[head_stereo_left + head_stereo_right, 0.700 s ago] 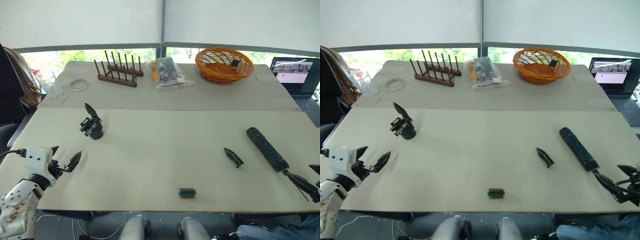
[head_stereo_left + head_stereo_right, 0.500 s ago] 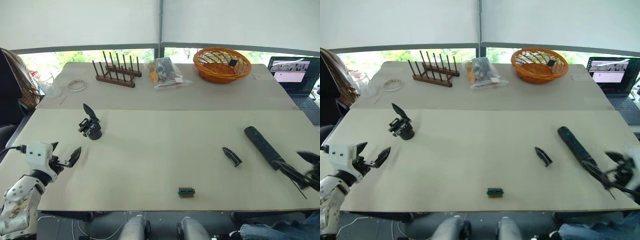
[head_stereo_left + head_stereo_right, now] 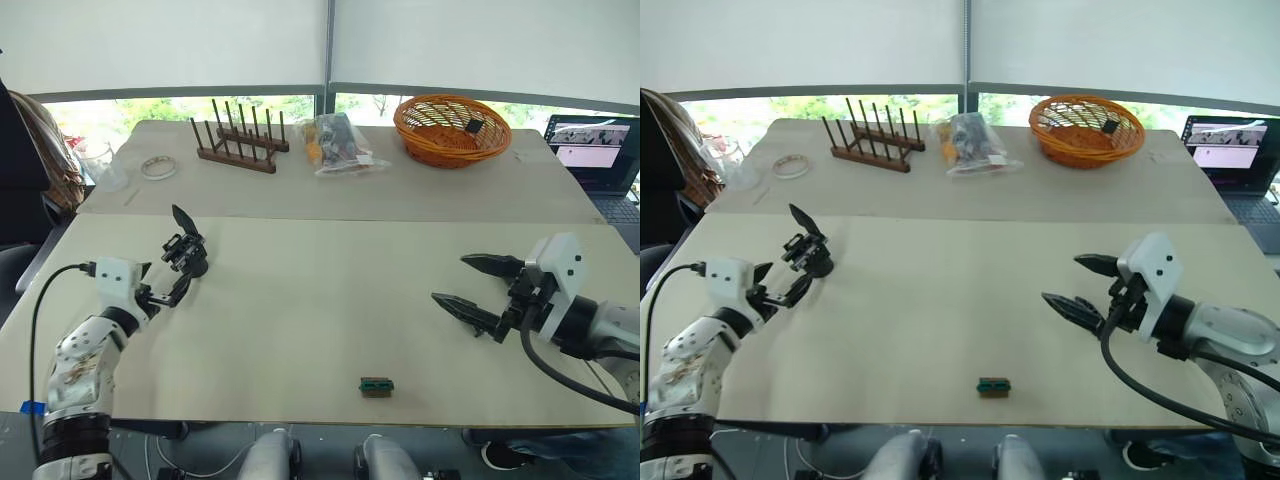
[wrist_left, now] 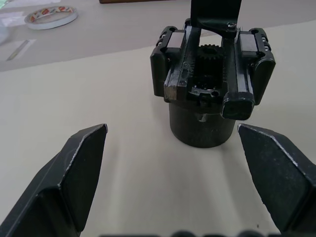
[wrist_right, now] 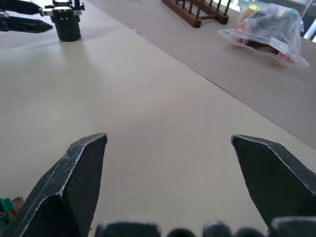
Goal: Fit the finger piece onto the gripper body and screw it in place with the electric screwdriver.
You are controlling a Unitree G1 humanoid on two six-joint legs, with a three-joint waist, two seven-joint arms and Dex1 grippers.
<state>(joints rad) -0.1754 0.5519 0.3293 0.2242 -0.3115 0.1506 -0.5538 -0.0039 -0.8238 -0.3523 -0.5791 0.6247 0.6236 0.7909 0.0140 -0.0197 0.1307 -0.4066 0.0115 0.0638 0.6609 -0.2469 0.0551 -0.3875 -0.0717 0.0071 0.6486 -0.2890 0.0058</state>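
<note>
A: Where does the small squat black gripper body (image 3: 186,253), with its round base and linkages, stand?

B: On the left part of the pale beige table (image 3: 300,300), upright on its base, one pointed black finger rising from it. In the left wrist view the body (image 4: 210,94) lies just ahead of the gap between the two fingers, its gear and linkages facing the camera.

A: State of the left gripper (image 3: 165,280)?

B: Its two black fingers are spread wide and hold nothing. One fingertip (image 3: 181,283) lies just beside the base of the body; whether it touches cannot be told.

A: And the right gripper (image 3: 475,288)?

B: It hangs over the right part of the table, its black pointed fingers spread wide apart and empty. In the right wrist view the fingers (image 5: 79,168) frame bare table, with the body (image 5: 66,22) and the left gripper far off.

A: The loose finger piece and the electric screwdriver?

B: The right gripper and its white wrist cover that stretch of table, so I cannot tell where they lie.

A: Other items?

B: A small green-and-black block (image 3: 375,385) lies near the front edge. Along the far side are a roll of tape (image 3: 157,167), a dark wooden peg rack (image 3: 236,150), a clear plastic bag of parts (image 3: 340,145) and an orange woven basket (image 3: 452,130). An open laptop (image 3: 600,155) sits at the far right.
</note>
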